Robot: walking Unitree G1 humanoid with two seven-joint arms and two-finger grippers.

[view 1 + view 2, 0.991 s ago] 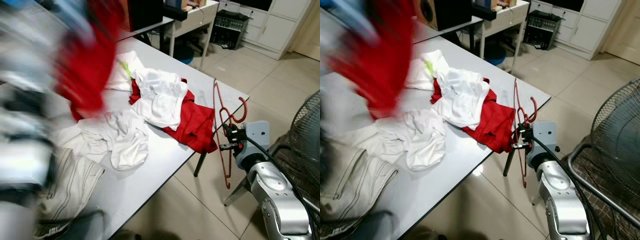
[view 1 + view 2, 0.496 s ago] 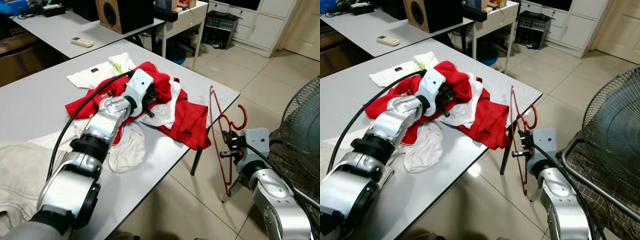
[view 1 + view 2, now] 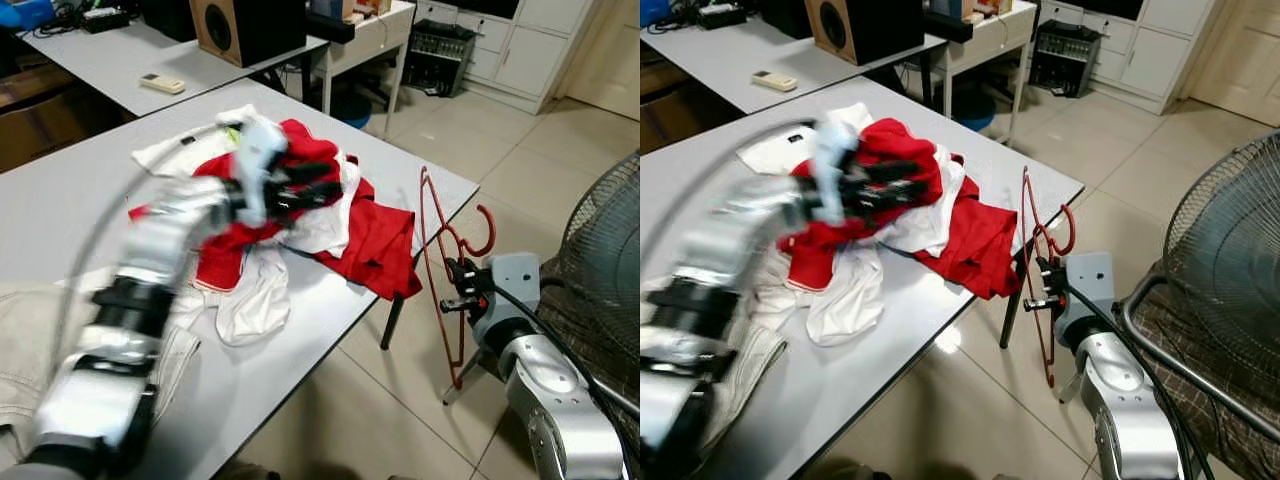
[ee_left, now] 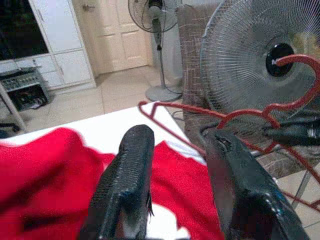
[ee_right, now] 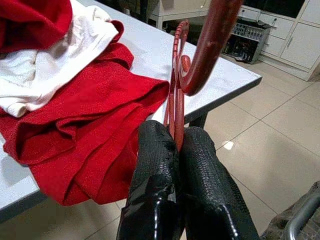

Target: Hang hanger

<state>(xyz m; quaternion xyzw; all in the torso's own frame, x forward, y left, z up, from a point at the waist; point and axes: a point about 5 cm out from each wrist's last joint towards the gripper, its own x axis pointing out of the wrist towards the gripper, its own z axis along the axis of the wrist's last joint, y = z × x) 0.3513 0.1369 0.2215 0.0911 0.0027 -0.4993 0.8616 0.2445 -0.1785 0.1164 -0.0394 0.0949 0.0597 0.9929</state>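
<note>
Red plastic hanger (image 3: 443, 262): held upright off the table's (image 3: 60, 180) 3 o'clock corner, above the tiled floor, hook uppermost. The right gripper (image 5: 175, 150) is clamped on it, both fingers pressed flat against the thin frame just below the hook. Judged properties: light, stiff, slender and smooth, so liable to pivot or slip in a two-finger pinch. The best hold is near the neck, where the present grip sits; this keeps the hook free for hanging and limits swing. Avoid gripping the long lower bar, which would flex.

The left gripper (image 4: 175, 165), blurred in the head views, hovers over the heap of red and white clothes (image 3: 310, 215) at the table's 12 o'clock. Its fingers are spread and hold nothing.
</note>
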